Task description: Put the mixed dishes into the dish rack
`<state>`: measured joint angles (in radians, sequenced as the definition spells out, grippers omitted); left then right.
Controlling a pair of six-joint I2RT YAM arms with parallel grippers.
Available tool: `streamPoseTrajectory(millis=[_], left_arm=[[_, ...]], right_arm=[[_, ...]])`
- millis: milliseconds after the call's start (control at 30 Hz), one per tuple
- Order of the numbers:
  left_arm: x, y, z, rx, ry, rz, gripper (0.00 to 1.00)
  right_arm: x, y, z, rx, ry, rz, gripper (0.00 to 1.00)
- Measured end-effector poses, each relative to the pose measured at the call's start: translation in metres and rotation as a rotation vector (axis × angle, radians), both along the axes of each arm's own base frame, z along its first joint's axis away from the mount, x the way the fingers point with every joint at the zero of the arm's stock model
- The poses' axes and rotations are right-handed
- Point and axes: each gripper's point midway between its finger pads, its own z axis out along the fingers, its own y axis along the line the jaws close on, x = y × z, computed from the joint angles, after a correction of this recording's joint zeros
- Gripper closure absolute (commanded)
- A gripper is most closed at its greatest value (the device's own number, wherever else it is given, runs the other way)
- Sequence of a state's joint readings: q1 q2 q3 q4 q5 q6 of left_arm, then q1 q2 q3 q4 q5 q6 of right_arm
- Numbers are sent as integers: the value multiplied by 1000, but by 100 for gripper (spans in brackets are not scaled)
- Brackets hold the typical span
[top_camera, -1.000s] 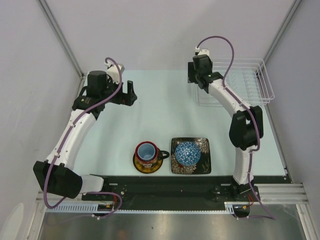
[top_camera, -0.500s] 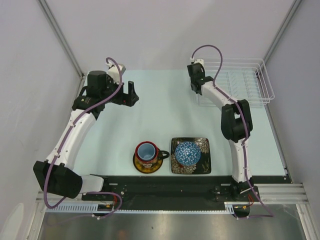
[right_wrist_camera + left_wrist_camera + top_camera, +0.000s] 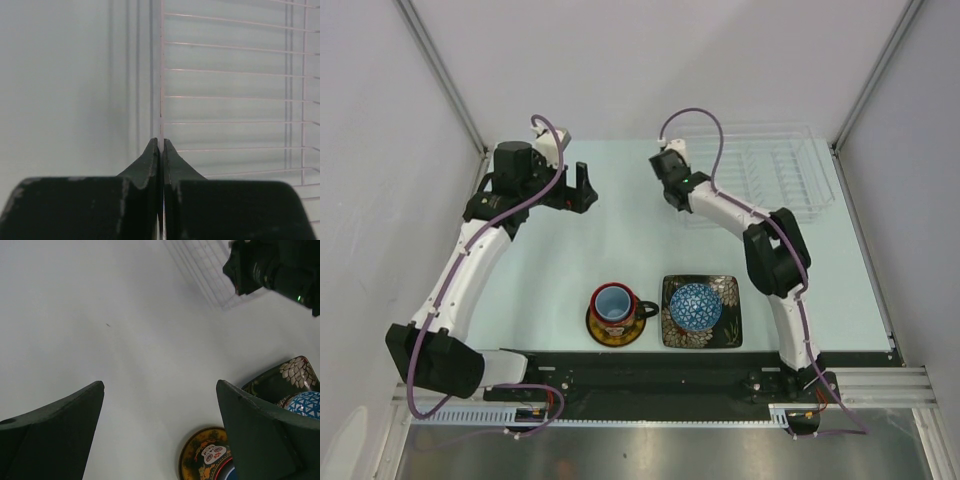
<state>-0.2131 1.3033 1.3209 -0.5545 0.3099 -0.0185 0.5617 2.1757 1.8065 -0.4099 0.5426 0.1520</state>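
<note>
Mug [image 3: 613,303] on saucer [image 3: 598,333], blue bowl [image 3: 696,306] on square plate [image 3: 728,331] — dish rack [image 3: 790,170] far right.

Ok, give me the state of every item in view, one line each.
left gripper: open, empty.
right gripper: shut on the dish rack rim wire.
dish rack: empty.
mug: upright on the saucer.
bowl: upright on the square plate.
</note>
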Motion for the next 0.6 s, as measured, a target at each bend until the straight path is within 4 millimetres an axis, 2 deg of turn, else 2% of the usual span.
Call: streamPoseTrajectory(millis=[100, 133, 200, 233, 300, 333, 367, 400, 467, 600], left_arm=[[-2, 1, 4, -2, -13, 1, 0], [-2, 1, 6, -2, -21, 3, 0], [-4, 3, 6, 0, -31, 9, 0], [-6, 3, 6, 1, -31, 10, 0], [-9, 5, 3, 5, -30, 14, 0], [-9, 9, 2, 21, -35, 25, 0], [-8, 14, 1, 31, -36, 40, 0], [-8, 16, 1, 32, -37, 47, 0], [-7, 17, 4, 31, -52, 52, 0], [-5, 18, 7, 32, -75, 61, 0]], right_arm=[[-31, 50, 0, 13, 5, 72, 100], [-44, 69, -1, 21, 6, 101, 96], [-71, 109, -1, 48, 7, 166, 79], [-85, 128, -1, 64, 11, 202, 57], [-113, 161, -1, 103, 21, 261, 42], [-123, 172, -1, 113, 27, 284, 26], [-134, 182, 0, 127, 32, 307, 21], [-142, 192, 2, 140, 34, 327, 19], [-146, 196, 4, 156, 40, 328, 14], [-130, 185, 12, 172, 29, 290, 11]])
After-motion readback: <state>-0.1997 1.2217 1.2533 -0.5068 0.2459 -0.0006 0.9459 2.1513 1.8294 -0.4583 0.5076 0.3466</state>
